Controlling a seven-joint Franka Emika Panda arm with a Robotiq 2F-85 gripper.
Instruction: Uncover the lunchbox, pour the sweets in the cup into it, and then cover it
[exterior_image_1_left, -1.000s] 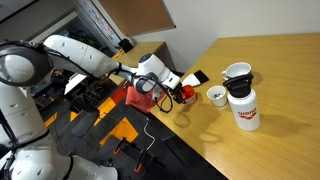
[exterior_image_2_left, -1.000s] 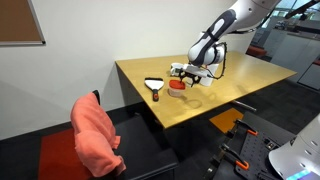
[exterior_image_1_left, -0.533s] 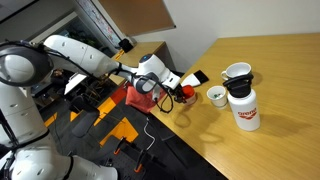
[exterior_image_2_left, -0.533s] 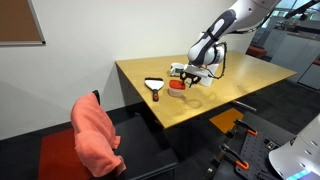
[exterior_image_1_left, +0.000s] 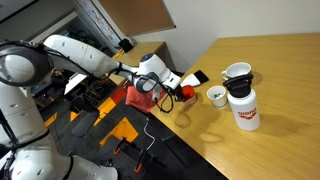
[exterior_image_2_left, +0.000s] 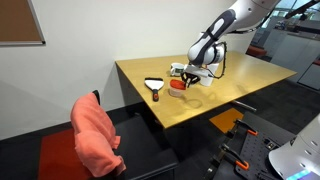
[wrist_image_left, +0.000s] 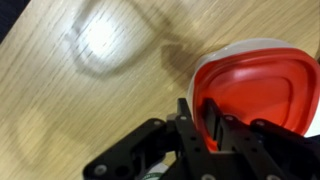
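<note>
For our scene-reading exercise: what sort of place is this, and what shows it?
Probably an office or lab room: a large wooden table, a cork noticeboard on the white wall, and a robot arm working over the table.

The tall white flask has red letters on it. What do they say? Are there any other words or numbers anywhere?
Red lettering on the white flask: too small and blurred to read.
The red lid in the wrist view: no writing shows.
Nothing else readable in any view.
</note>
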